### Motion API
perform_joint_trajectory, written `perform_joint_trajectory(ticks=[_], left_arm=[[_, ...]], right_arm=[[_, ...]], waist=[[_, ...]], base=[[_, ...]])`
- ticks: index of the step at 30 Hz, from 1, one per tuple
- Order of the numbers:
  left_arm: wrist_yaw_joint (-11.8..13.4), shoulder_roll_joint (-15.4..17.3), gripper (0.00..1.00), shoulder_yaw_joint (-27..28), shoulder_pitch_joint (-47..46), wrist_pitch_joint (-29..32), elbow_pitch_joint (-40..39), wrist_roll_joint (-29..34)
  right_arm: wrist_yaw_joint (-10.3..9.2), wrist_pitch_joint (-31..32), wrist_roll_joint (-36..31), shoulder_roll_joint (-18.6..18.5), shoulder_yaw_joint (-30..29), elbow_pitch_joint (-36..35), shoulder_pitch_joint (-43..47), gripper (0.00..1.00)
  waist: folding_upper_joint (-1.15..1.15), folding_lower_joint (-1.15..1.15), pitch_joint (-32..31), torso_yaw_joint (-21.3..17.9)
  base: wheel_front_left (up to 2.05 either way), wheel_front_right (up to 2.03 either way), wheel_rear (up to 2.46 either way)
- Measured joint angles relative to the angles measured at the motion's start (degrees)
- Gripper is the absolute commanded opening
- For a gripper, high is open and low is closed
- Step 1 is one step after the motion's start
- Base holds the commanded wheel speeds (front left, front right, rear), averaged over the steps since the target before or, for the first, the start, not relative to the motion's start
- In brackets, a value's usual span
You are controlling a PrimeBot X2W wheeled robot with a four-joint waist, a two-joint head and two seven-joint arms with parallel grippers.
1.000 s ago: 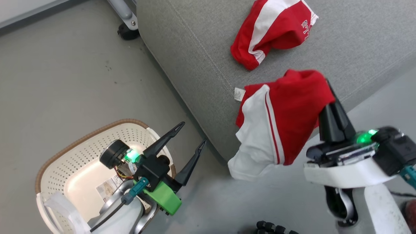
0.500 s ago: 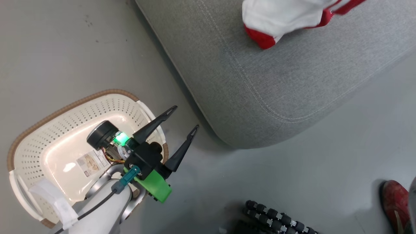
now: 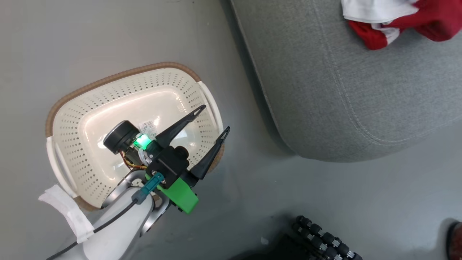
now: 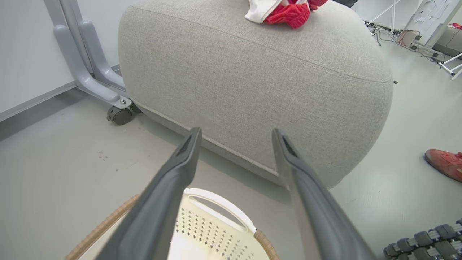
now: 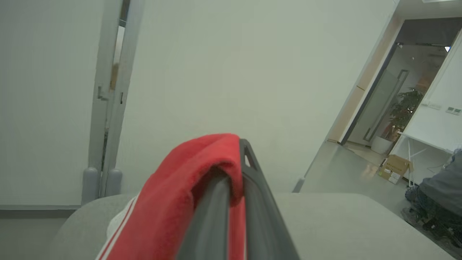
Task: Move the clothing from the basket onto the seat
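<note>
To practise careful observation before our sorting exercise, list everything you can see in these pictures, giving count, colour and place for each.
basket: one, cream with a brown rim, on the floor left of the seat; no clothing seen inside.
seat: one, light grey, on the floor.
clothing: count unclear, red and white, on top of the seat.
wheeled frame: one, grey, beside the seat.
shoe: one, red, on the floor.
ribbed item: one, black, on the floor.
left end effector: one, black fingers, open above the basket.
right end effector: one, dark fingers, shut on a red piece of the clothing.
</note>
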Motion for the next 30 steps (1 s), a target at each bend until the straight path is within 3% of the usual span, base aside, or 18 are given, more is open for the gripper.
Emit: perform_joint_trajectory(ticks=[1,5,6,7,8,12,19,24,30], left_arm=[[0.0,-0.1,1.0,0.0,0.3,0.0,0.3,-0.2],[0.2,0.2,1.0,0.2,1.7,-0.1,0.6,-0.5],[0.3,0.4,1.0,0.3,2.0,-0.1,0.7,-0.5],[0.3,0.4,1.0,0.5,2.2,-0.1,0.7,-0.6],[0.7,0.4,1.0,0.7,2.5,-0.1,0.6,-1.0],[2.0,-0.3,1.0,2.5,3.0,-0.1,0.2,-1.8],[3.6,-4.7,1.0,6.3,5.6,-0.1,0.1,-3.6],[4.8,-9.1,1.0,11.7,9.5,-0.2,0.6,-4.8],[7.6,-14.1,1.0,20.7,15.7,-0.2,2.4,-3.2]], right_arm=[[0.0,0.0,-0.5,0.6,-0.6,6.1,1.8,0.0],[0.01,0.0,-0.6,3.7,-1.4,13.5,2.8,0.0],[0.01,0.0,-0.8,4.3,-1.5,14.5,2.9,0.07],[0.01,0.0,-1.3,4.8,-2.2,15.1,3.0,0.78],[0.01,0.0,-1.8,5.3,-2.9,15.2,3.2,1.0],[0.01,0.0,-3.8,7.5,-5.4,13.2,6.0,1.0],[0.0,0.0,-6.1,11.0,-7.6,5.4,18.0,1.0],[0.0,0.0,-5.3,13.1,-3.1,-0.3,28.5,1.0],[0.01,0.0,-1.4,15.2,10.3,-3.6,39.4,1.0]], waist=[[0.0,0.0,0.4,1.5],[0.0,0.0,0.6,3.1],[0.0,0.0,0.4,3.1],[0.0,0.0,0.3,3.1],[0.0,-0.01,0.2,2.9],[0.0,0.0,-1.0,2.1],[0.0,-0.01,-5.8,1.0],[0.0,-0.01,-10.3,1.3],[0.0,-0.02,-16.6,3.5]], base=[[0.0,0.0,0.0],[0.0,0.0,0.0],[0.0,0.0,0.0],[0.0,0.0,0.0],[0.0,0.0,0.0],[0.0,0.0,0.0],[0.0,0.0,0.0],[0.0,0.0,0.0],[0.0,0.0,0.0]])
